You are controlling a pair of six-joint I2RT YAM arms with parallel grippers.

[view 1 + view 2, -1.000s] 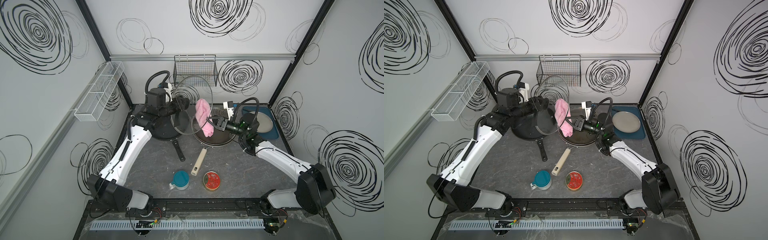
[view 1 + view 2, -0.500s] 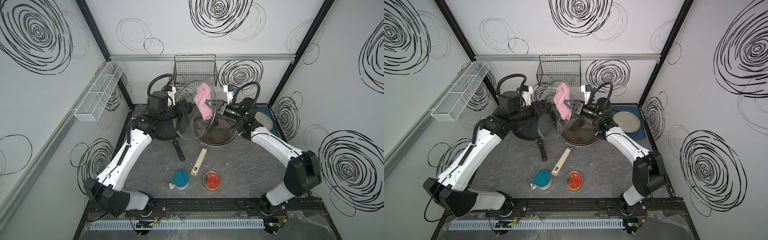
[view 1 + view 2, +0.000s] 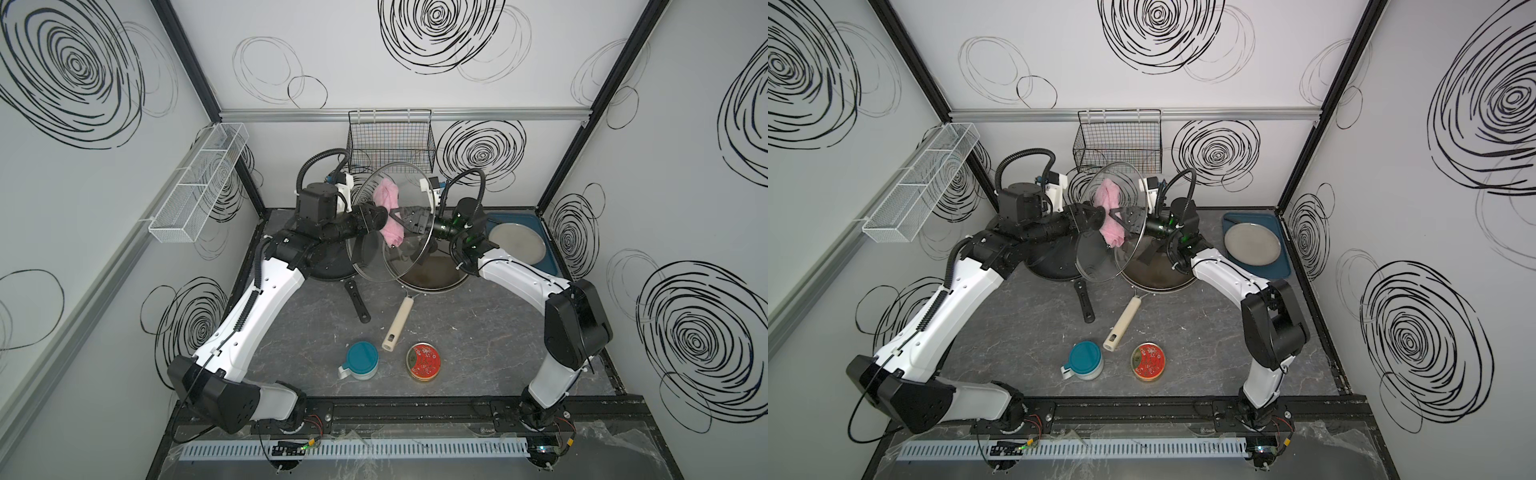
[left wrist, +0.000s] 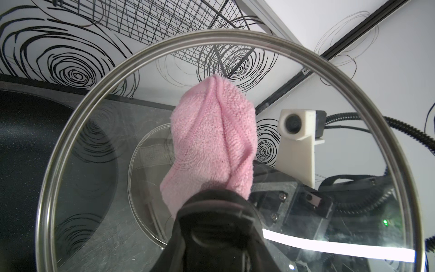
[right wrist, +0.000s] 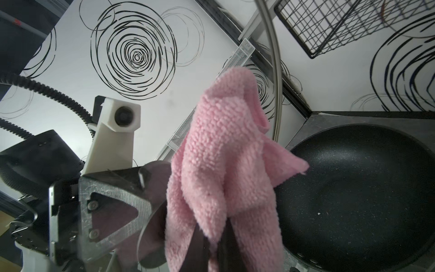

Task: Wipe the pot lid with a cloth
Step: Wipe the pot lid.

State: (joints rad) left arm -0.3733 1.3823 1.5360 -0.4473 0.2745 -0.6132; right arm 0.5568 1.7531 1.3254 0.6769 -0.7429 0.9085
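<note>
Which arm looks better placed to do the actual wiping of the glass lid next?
Right, probably: the right gripper is shut on the cloth, which looks pressed to the far side of the lid. The left gripper is shut on the lid, so it only steadies.

**Both arms raised and brought together at the rear**

The left arm (image 3: 266, 299) is stretched from its front base up and back towards the middle, the forearm being levelled and the wrist turned inward. The left gripper (image 3: 384, 215) is clamped on the knob of the pot lid (image 3: 376, 253), which is held off the table and tilted on edge. The right arm (image 3: 515, 278) is bent sharply at the elbow, and its forearm is directed inward to face the left one. The right gripper (image 5: 213, 245) is closed on the cloth (image 3: 387, 195), which is pressed to the far face of the glass. The two grippers are set almost tip to tip, with only the lid between them.
</note>
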